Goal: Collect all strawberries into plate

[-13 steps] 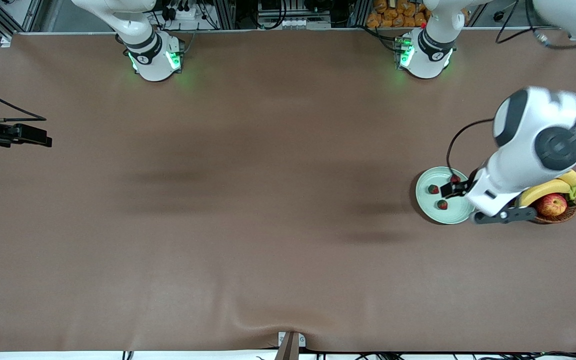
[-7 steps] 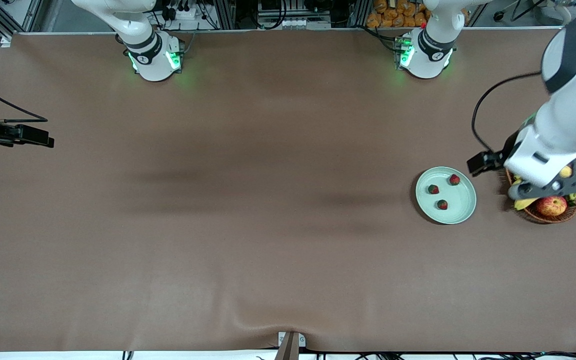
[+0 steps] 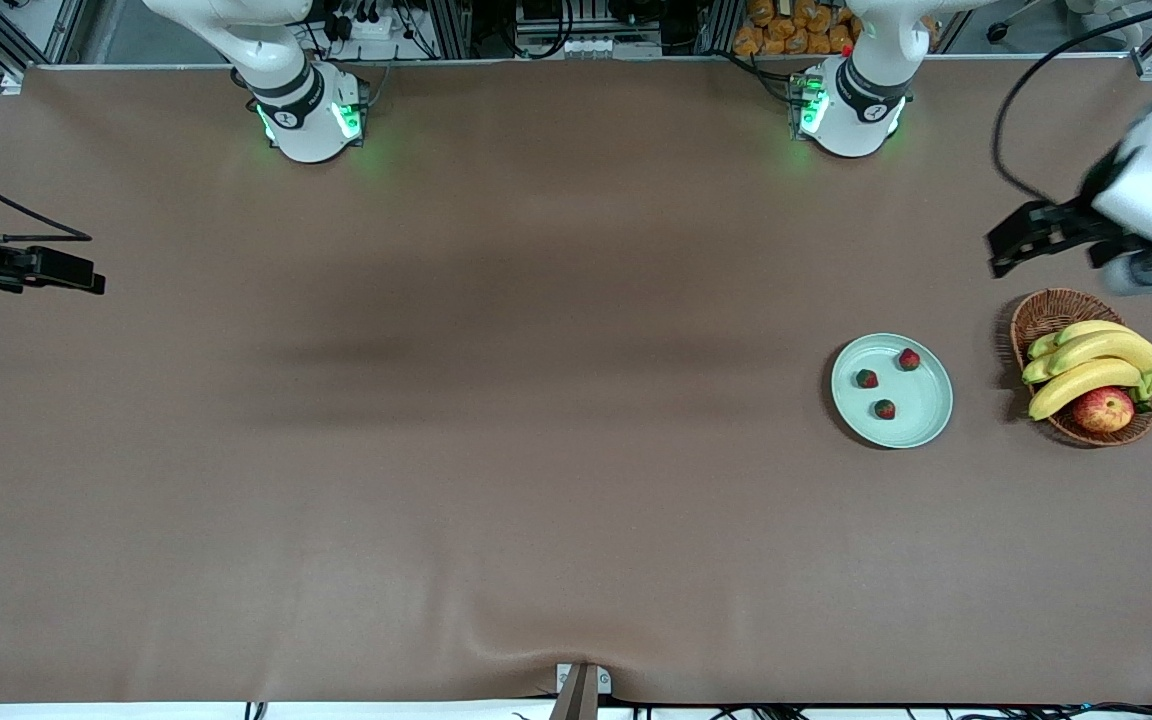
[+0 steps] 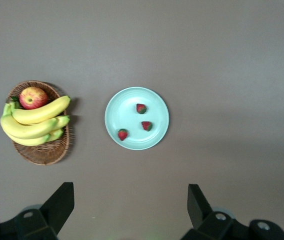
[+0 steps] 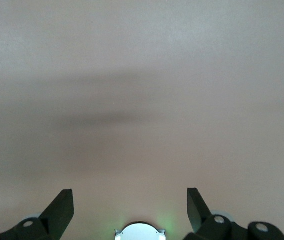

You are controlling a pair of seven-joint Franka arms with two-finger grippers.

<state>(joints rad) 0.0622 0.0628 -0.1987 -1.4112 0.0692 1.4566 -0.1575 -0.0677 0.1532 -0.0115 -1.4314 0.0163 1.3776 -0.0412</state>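
The left tool (image 3: 1011, 240) hangs released and empty at the right edge of the front view, over bare worktop (image 3: 536, 450) above the basket (image 3: 1046, 310); half a second earlier it hung lower, over the plate. The right tool (image 3: 86, 278), at the left edge, waits with its jaws spread, gripping nothing. Three strawberries (image 3: 884, 409) lie apart in the mint plate (image 3: 926, 425). Bananas (image 3: 1086, 375) and an apple (image 3: 1103, 409) fill the basket just beside the plate.
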